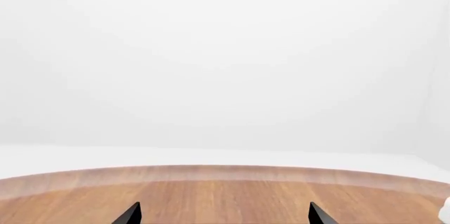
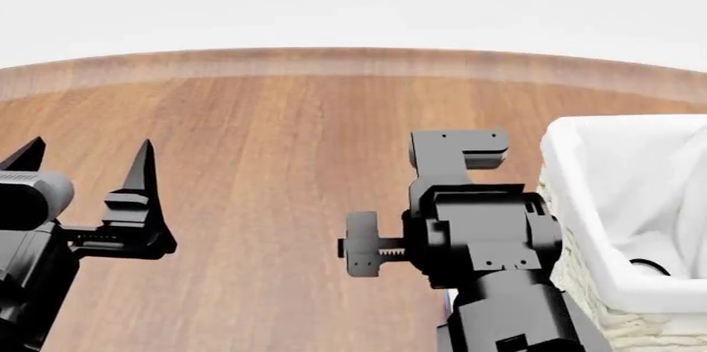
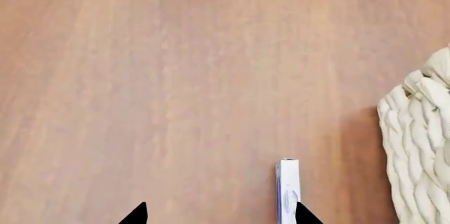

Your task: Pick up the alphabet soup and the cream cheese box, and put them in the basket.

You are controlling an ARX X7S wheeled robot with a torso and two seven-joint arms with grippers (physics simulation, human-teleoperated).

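Note:
The cream cheese box (image 3: 287,190) shows edge-on in the right wrist view as a thin white strip with blue print on the wooden table (image 3: 176,76). It sits just inside one fingertip of my right gripper (image 3: 220,216), which is open and holds nothing. In the head view the right wrist (image 2: 475,228) points down beside the basket (image 2: 602,244) and hides its own fingers. The basket's woven wall (image 3: 414,155) is close to the box. My left gripper (image 2: 85,161) hovers open and empty over bare table (image 1: 225,197). The alphabet soup is in the basket, mostly out of view.
The basket's white cloth liner (image 2: 630,178) folds over its rim at the right of the head view. The table's curved far edge (image 2: 353,58) meets a plain white background. Bare wood lies between the two arms.

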